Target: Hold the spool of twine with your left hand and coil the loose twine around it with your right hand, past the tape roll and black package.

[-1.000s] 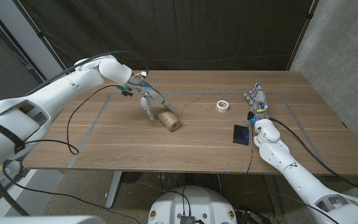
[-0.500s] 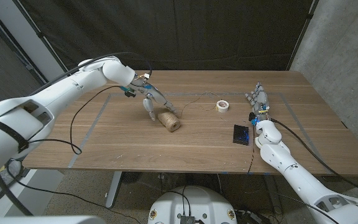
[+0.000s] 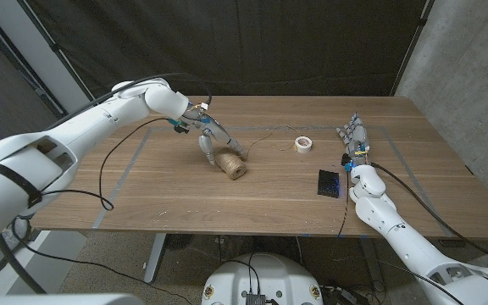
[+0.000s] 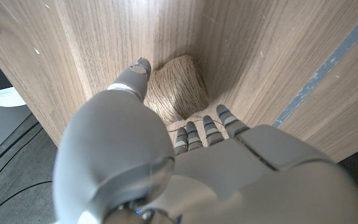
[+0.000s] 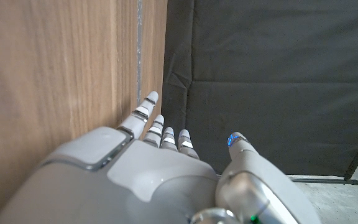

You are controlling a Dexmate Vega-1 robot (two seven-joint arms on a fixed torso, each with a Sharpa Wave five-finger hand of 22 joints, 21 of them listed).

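Left wrist view: spool (image 4: 178, 87) between spread fingers (image 4: 137, 73).

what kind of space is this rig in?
Looks like a robotics lab or test cell: black curtain backdrop, bare concrete wall, and a wooden table with tape-marked work area and loose cables.

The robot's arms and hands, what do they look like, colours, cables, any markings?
Both arms are glossy white rounded shells with dark bands at the joints and loose black cables alongside. The left hand and right hand are light grey, with dark stripes across the fingers. A small blue light glows on a right fingertip.
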